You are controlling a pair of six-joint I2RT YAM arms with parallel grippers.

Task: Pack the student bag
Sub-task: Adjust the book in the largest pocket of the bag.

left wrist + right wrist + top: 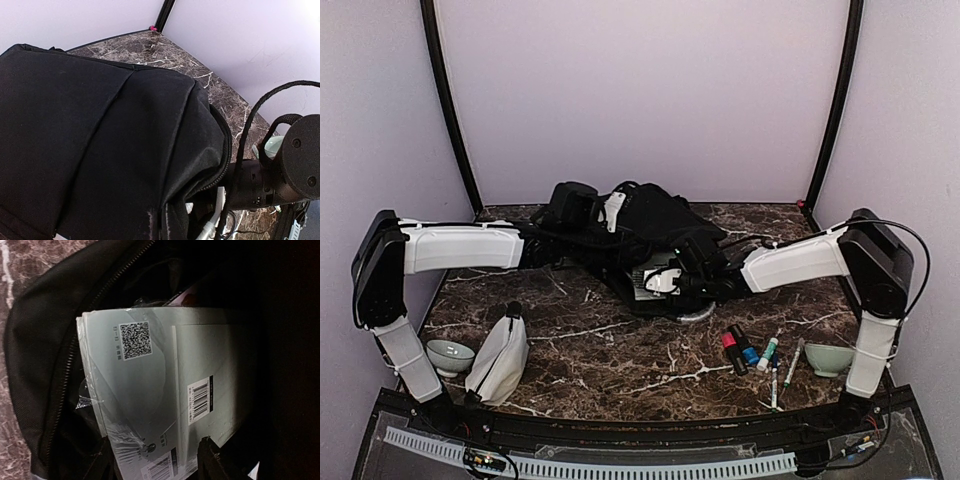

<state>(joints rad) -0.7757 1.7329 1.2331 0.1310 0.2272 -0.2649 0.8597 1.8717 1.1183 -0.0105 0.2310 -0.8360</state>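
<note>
The student bag [655,215], a large black backpack, lies at the back middle of the table and fills the left wrist view [100,125]. My left gripper [610,212] sits on the bag's top and is shut on its fabric flap; in the left wrist view its fingertips show at the bottom middle. My right gripper [665,280] reaches into the bag's open zipped mouth [45,340]. In the right wrist view a grey shrink-wrapped pack of notebooks [150,385] with barcodes lies half inside the bag. The right gripper [154,447] is shut on the pack's near end, one finger at each side.
A white-grey soft pouch [498,358] and a pale bowl [449,354] stand at the near left. Markers [740,348], pens [775,365] and a second bowl [828,358] lie at the near right. The right arm [280,170] crosses close to the bag's mouth.
</note>
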